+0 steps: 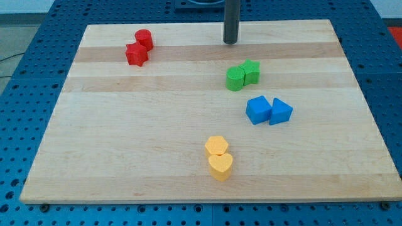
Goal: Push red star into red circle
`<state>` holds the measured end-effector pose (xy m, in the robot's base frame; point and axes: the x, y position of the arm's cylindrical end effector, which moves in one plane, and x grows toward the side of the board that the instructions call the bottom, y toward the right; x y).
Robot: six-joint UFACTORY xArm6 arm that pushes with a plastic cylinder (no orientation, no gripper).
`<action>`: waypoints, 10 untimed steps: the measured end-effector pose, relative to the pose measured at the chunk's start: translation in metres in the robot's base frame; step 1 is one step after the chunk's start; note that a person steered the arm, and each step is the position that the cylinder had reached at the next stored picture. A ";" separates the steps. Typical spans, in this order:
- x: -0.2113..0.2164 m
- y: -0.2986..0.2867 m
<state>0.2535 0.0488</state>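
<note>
The red star [135,54] lies near the board's top left, touching the red circle [144,39], which sits just above and to its right. My tip [230,41] is at the view's top centre, well to the right of both red blocks and above the green pair. It touches no block.
A green circle [235,79] and a green star [250,71] sit together right of centre. A blue cube [258,110] and a blue triangle [280,112] lie below them. A yellow hexagon [217,146] and a yellow heart [220,166] sit at bottom centre on the wooden board [125,150].
</note>
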 end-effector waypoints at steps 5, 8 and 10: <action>-0.046 -0.167; -0.007 -0.245; 0.073 -0.187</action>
<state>0.3265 -0.1379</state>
